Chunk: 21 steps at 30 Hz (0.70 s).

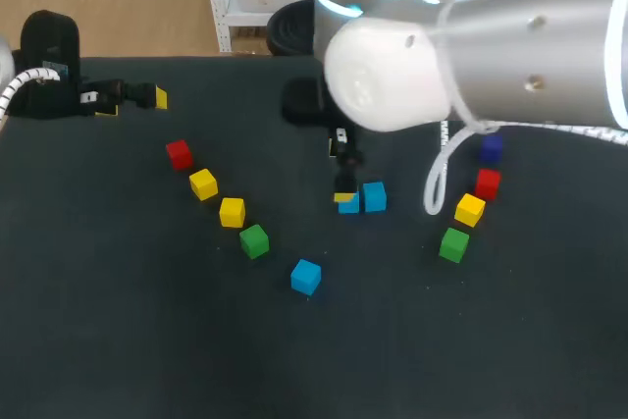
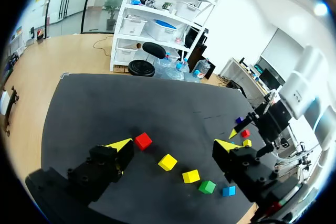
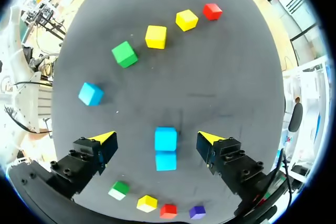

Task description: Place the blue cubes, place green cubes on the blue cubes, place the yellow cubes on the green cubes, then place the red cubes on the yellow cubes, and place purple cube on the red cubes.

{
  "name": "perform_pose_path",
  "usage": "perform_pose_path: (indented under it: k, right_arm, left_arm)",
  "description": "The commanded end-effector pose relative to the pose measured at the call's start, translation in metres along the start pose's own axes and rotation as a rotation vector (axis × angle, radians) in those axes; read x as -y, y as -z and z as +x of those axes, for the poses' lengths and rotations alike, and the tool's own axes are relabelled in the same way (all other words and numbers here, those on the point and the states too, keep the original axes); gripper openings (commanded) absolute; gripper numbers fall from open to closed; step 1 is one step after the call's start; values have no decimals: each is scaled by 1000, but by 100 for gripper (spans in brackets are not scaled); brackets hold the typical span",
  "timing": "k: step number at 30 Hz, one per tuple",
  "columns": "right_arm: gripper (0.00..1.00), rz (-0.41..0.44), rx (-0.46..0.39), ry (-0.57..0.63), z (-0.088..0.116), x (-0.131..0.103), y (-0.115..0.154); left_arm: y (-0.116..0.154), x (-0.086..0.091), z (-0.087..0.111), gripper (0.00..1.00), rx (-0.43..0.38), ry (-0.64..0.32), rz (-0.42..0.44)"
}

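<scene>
Right wrist view: right gripper (image 3: pixel 156 138) wide open, empty, over two blue cubes (image 3: pixel 166 161) set touching, prob. the base; left gripper (image 2: pixel 175 143) open, empty, off to side.

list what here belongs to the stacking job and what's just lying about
Job: three blue cubes, two green cubes, three yellow cubes, two red cubes, one purple cube.
Lying about: nothing loose visible, only the black table.

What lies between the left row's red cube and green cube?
Two yellow cubes, lined up from red cube to green cube, shown in head view.
</scene>
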State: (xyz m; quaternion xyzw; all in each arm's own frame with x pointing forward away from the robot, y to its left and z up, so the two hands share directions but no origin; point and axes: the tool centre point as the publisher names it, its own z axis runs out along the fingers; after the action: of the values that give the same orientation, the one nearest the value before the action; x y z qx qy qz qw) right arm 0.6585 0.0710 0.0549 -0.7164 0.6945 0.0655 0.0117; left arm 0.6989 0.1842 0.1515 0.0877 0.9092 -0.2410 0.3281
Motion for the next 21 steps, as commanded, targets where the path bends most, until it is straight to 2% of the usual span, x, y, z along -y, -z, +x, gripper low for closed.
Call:
perform_pose_path:
  k: [1, 4, 7, 9, 12, 16, 21]
  right_arm:
    - [100, 60, 65, 8, 16, -20, 13]
    - [100, 156, 145, 98, 16, -29, 29]
    - [100, 173, 182, 117, 19, -37, 38]
    - [100, 176, 148, 115, 23, -40, 42]
    - [100, 195, 148, 115, 26, -46, 47]
    - [100, 316, 156, 170, 31, -54, 59]
    - [100, 381, 230, 151, 49, -54, 72]
  left_arm:
    - [0, -2, 1, 100, 4, -1, 6]
    - [0, -2, 1, 100, 4, -1, 6]
    - [0, -2, 1, 100, 4, -1, 6]
    - [0, -2, 1, 100, 4, -1, 6]
    - [0, -2, 1, 100, 4, -1, 6]
    - [0, -2, 1, 100, 4, -1, 6]
    - [0, -2, 1, 100, 4, -1, 6]
